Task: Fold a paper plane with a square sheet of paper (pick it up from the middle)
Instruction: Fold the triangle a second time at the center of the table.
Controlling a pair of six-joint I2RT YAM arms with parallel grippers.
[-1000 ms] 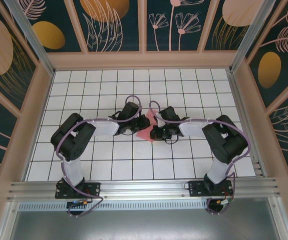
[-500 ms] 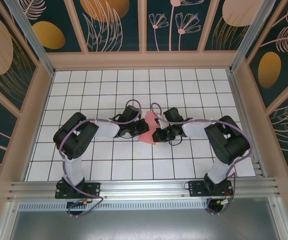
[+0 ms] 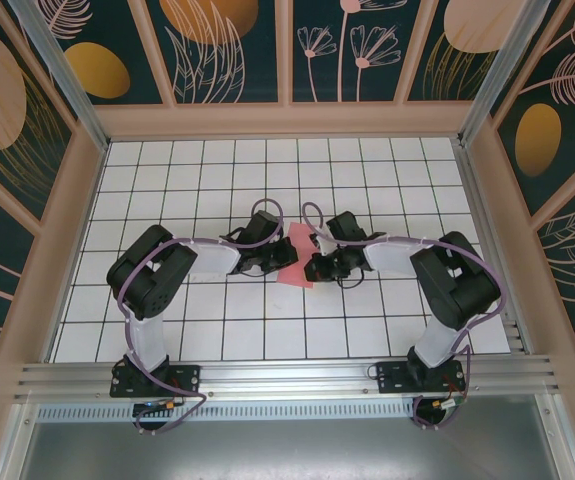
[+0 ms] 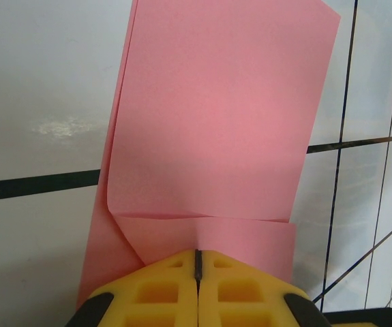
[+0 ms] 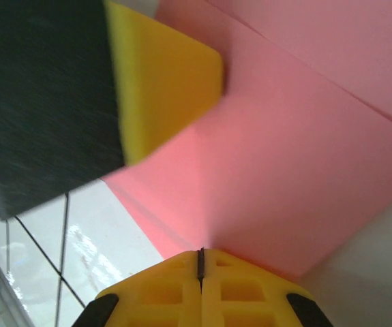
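Watching the top view, I've got the paper (image 3: 295, 262) sitting between the two arms near the middle of the table (image 3: 217, 180), a small pink shape with the left gripper (image 3: 273, 262) on its left edge and the right gripper (image 3: 314, 268) on its right edge, the two coming at it nose to nose. On the left wrist camera, my yellow fingers (image 4: 155, 293) are pressed flat together, just a thin dark seam between them, and the near edge of the paper runs right into that seam, so I call it pinched there. From here the paper is clearly folded: one layer lies over another, its edge crossing just ahead of the fingertips, with a slanted crease running down at the lower left. The sheet stretches away from the camera over the white tiles and their black grid lines (image 4: 39, 185). On the right wrist camera, same story: jaws together, seam closed, pink paper meeting the tips, so that side is clamped on it too. Up in the top left of that view, a blurred yellow finger (image 5: 165, 88) of the other gripper sits against the paper. I can't tell how far the paper is off the table.
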